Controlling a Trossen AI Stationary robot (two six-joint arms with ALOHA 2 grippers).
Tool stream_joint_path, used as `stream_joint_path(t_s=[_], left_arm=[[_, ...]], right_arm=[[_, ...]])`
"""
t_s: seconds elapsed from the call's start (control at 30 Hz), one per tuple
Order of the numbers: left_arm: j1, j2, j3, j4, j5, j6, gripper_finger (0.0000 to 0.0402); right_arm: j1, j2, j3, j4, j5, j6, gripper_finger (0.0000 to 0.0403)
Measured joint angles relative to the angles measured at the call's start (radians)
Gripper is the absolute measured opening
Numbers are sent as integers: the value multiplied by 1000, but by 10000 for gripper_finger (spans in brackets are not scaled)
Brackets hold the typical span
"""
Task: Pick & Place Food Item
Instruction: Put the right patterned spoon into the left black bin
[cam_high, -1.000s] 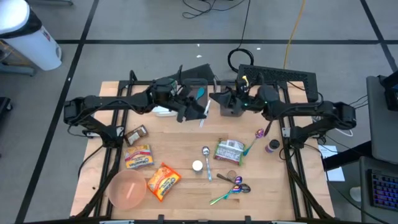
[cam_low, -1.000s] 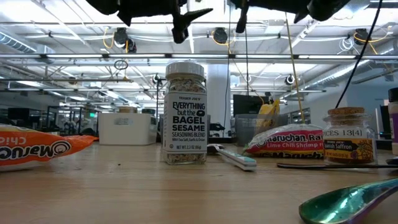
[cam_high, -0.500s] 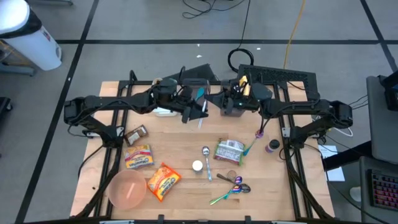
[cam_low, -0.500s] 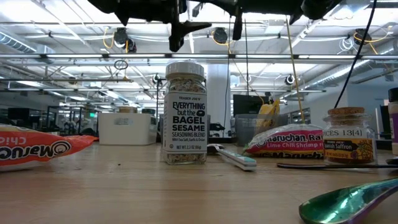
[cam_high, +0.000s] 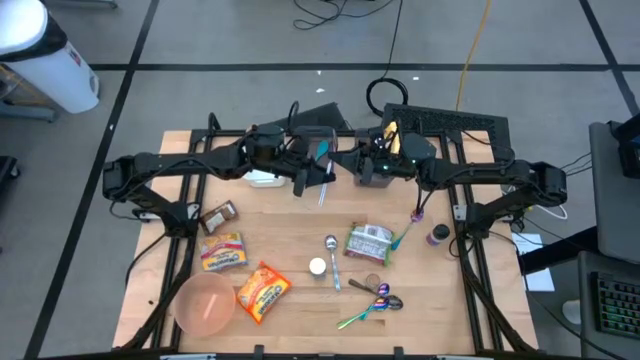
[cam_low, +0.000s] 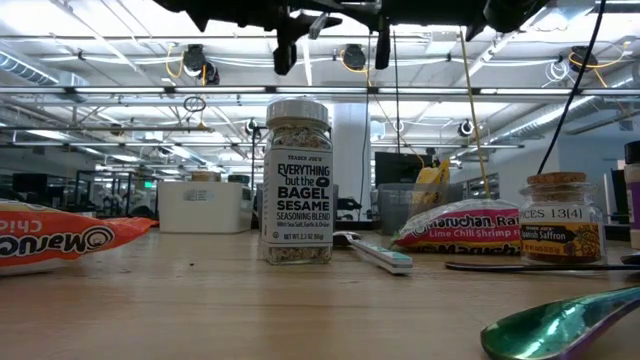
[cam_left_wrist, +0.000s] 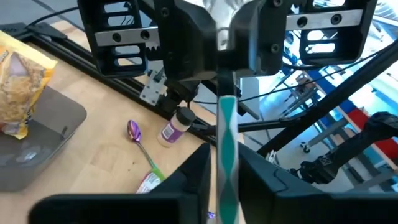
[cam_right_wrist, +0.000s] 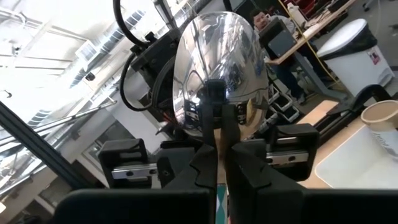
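Observation:
A spoon with a teal handle and a silver bowl is held in the air between my two grippers, over the far middle of the table. My left gripper is shut on the teal handle. My right gripper faces it from the table's right and is shut on the spoon near its bowl. The food items lie on the table untouched: an orange noodle pack, a yellow pack, a green pack and a brown pack. My left gripper pinches the teal handle between its two fingers, which lie along the handle. The spoon is lifted clear of the table. My right gripper pinches the spoon's stem just below the silver bowl between its two fingers. The bowl stands out past the fingertips.
A seasoning jar stands mid-table and a saffron jar at the right. A pink bowl sits near left. Several spoons lie near the front. A grey tray holds a yellow bag at the far side.
My right gripper has gone toward the table's left and my left gripper a little toward the right, so the two now meet at the spoon, which stays lifted clear over the far middle of the table.

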Motion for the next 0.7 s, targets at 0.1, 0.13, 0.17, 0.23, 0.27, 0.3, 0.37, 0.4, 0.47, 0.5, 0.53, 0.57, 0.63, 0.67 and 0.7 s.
stream_joint_path(t_s=[0.1,0.13,0.17,0.23,0.27,0.3,0.37,0.4,0.47,0.5,0.53,0.57,0.63,0.67,0.7], left_arm=[[0,0,2,0,-1,1,45],[0,0,2,0,-2,0,39],[0,0,2,-2,-2,1,35],[0,0,2,-3,-3,8,33],[0,0,2,-3,-3,12,33],[0,0,2,-3,-3,16,33],[0,0,2,-3,-3,18,33],[0,0,2,-3,-3,18,33],[0,0,2,-3,-3,18,36],[0,0,2,-3,-2,19,36],[0,0,2,-3,-1,19,35],[0,0,2,-3,2,23,34],[0,0,2,-1,2,28,33],[0,0,2,-1,3,29,33],[0,0,2,2,3,30,33]], right_arm=[[0,0,0,2,1,-2,4],[0,0,0,0,2,-3,4],[0,0,0,-2,2,-5,4],[0,0,0,-2,1,-6,4],[0,0,0,-2,1,-6,4],[0,0,0,-2,1,-6,4],[0,0,0,-2,0,-6,4],[0,0,0,-2,0,-6,4],[0,0,0,-2,-2,-6,6],[0,0,0,-2,-4,-5,10],[0,0,0,-2,-4,-4,15],[0,0,0,0,-5,-3,21],[0,0,0,8,-9,-4,37],[0,0,0,18,-9,-7,45],[0,0,0,27,-9,-7,53]])
